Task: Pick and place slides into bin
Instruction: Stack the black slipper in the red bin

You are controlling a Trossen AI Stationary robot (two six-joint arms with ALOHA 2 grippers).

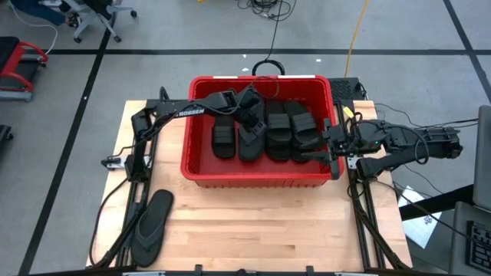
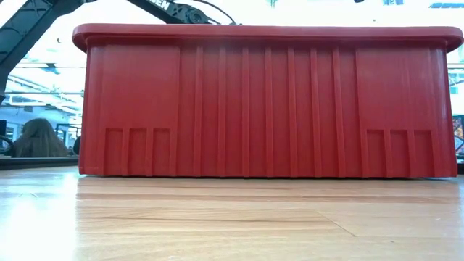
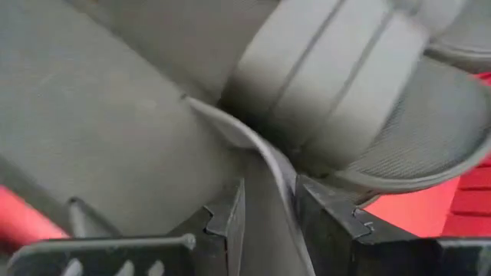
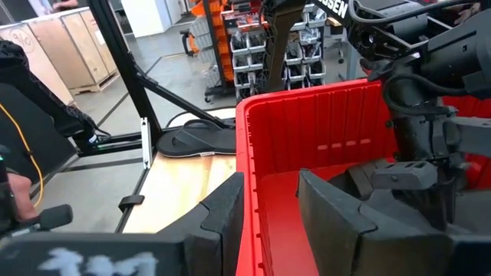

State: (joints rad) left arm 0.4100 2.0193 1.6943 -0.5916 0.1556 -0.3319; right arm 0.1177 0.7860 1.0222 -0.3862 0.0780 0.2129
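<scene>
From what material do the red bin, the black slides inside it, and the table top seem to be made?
The bin: probably moulded plastic, semi-glossy, with a thick rim and vertical ribs on its wall. The slides: seemingly rubber or foam, matte black, with ribbed straps in the left wrist view. The table top: wood, pale planks with visible grain.

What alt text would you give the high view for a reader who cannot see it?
Seen from above, a red bin on a wooden table holds several black slide sandals. The left claw reaches in over them, and the right claw sits at the bin's right rim. A dark grey flip-flop lies on the table outside it.
</scene>
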